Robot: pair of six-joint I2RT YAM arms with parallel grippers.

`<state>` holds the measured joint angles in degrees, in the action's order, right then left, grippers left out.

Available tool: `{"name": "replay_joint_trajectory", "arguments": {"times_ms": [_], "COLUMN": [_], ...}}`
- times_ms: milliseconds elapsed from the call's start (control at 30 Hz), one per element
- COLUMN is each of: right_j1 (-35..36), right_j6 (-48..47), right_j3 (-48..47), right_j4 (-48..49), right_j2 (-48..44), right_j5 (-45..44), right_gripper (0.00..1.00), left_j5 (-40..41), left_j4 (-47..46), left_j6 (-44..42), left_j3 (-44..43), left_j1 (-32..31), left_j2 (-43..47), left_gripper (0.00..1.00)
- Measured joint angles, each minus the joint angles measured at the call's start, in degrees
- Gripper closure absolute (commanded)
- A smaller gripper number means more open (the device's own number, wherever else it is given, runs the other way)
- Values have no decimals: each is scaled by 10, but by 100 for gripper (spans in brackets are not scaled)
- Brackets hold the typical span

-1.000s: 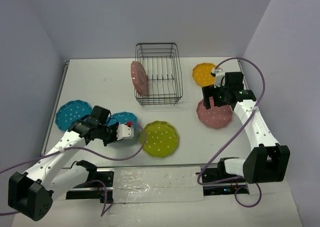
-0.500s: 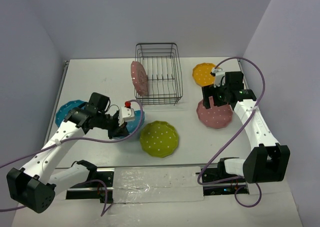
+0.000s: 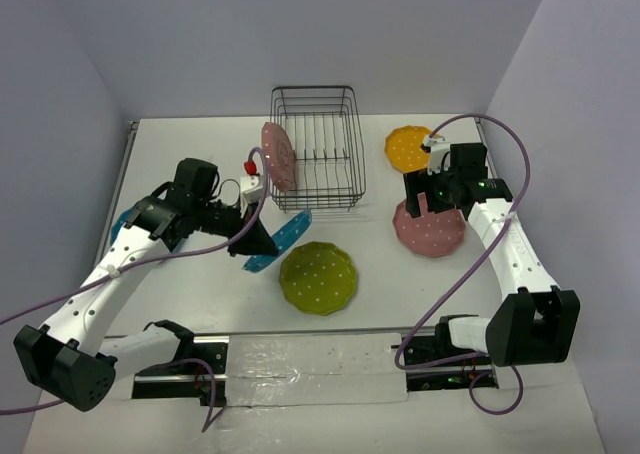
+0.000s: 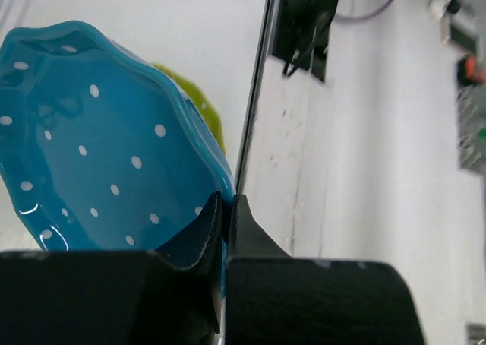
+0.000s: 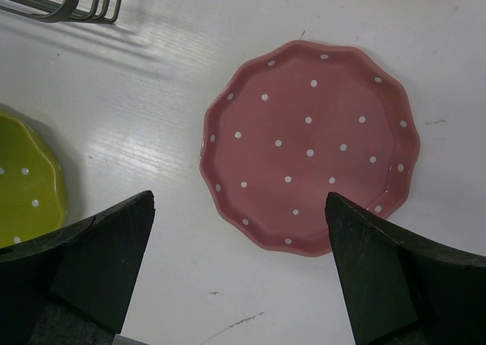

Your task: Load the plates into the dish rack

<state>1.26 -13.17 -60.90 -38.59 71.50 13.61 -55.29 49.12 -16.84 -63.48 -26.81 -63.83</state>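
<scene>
Left wrist view: left gripper [image 4: 225,208] is pinching the teal plate [image 4: 99,147] by its thin rim, risking slipping; right gripper [image 5: 239,202] is gaping, empty.

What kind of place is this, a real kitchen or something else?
Probably a robot test bench, not a kitchen: a white table between plain walls, two white robot arms, and a black wire dish rack.
</scene>
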Motion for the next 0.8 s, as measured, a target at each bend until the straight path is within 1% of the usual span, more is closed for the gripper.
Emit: {"name": "replay_joint_trajectory", "arguments": {"times_ms": [67,200,367,600,800], "right_j1": [0,0,0,0,0], "right_j6": [0,0,0,1,2], "right_j3": [0,-3,-15,-19,-21], "right_j4": [0,0,-2,-2,-1], "right_j2": [1,5,18,30,42], "right_j5": [0,0,6,11,11], "right_gripper": [0,0,0,0,0], "left_j5": [-12,-16,-4,35,62], "left_j4": [-46,-170,-323,-473,-593], "left_j6": [63,204,379,531,659], "left_j3": [-3,-8,-49,-130,-146], "left_j1": [0,0,0,1,25], "left_j2": [-4,-18,-78,-172,-229], "left_gripper": [100,100,100,100,100]}}
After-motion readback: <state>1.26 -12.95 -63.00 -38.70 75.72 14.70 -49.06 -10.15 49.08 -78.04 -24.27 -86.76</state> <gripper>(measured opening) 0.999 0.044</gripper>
